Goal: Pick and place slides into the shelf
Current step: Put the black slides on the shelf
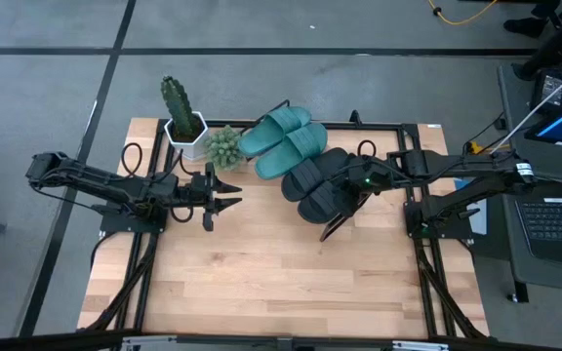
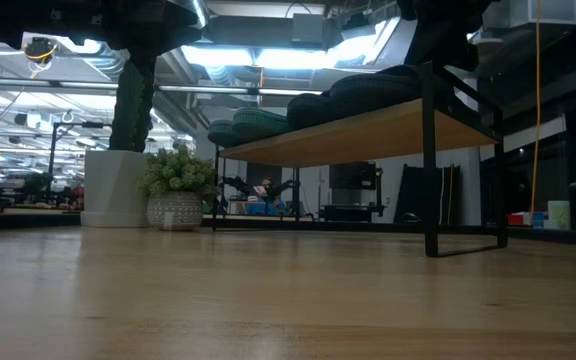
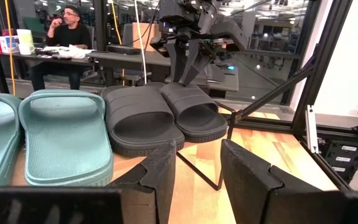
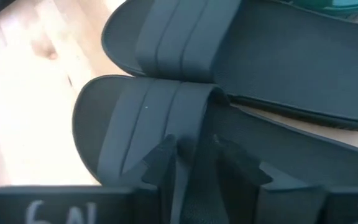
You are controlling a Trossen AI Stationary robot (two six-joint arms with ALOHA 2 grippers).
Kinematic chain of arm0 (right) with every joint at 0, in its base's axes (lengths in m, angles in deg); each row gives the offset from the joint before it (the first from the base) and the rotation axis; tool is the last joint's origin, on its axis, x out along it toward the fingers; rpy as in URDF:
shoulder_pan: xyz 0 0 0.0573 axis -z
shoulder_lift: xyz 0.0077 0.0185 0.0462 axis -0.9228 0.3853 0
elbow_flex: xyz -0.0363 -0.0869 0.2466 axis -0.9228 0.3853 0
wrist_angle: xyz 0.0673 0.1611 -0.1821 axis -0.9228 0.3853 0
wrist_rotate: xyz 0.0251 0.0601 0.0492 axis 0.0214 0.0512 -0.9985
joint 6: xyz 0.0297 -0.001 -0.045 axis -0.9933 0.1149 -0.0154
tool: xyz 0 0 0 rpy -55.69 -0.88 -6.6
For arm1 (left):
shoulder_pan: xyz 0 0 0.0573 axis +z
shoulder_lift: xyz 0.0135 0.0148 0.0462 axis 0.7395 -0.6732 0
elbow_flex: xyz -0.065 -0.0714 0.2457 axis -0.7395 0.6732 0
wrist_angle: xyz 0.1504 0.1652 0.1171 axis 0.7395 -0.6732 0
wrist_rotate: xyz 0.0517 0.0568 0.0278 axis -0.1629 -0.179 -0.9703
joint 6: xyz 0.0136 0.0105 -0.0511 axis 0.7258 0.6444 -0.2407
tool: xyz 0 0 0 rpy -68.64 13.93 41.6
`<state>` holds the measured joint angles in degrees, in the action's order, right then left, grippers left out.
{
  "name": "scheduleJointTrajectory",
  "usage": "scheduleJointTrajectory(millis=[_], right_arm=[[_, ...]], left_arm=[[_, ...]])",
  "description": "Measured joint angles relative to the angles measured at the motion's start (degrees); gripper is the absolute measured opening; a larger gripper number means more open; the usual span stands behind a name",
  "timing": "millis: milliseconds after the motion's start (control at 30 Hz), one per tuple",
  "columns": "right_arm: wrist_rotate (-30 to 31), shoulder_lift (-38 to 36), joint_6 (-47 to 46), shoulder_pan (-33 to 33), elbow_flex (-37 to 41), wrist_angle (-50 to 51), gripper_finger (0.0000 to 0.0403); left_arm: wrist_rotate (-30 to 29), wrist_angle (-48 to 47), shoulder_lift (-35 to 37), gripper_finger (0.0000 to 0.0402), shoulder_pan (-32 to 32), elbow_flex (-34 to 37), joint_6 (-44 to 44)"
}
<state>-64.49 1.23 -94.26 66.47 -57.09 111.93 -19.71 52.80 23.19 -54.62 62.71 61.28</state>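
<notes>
Four slides (image 1: 305, 161), two teal, two black

my high view looks straight down on the whole table (image 1: 261, 283), arms at either side. my low view sits at table-top height, facing level across the wood toward the shelf (image 2: 368, 130) and the room behind. my left wrist view faces across the shelf, close on the black slides (image 3: 166, 115), with a seated person (image 3: 64, 37) beyond. my right wrist view stares down, very near, onto those same black slides, so both wrist views share them.
</notes>
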Motion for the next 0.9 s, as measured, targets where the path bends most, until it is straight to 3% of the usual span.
scheduleJointTrajectory(millis=[500,900], right_arm=[[1.38,0.0,2.43,0.0,0.0,0.56,0.0215],[1.06,0.02,2.78,0.34,-2.13,4.8,0.0229]], left_arm=[[0.0,0.0,0.02,0.0119,0.0,0.0,0.0],[0.0,0.02,0.0,0.0119,0.0,0.0,-0.15]])
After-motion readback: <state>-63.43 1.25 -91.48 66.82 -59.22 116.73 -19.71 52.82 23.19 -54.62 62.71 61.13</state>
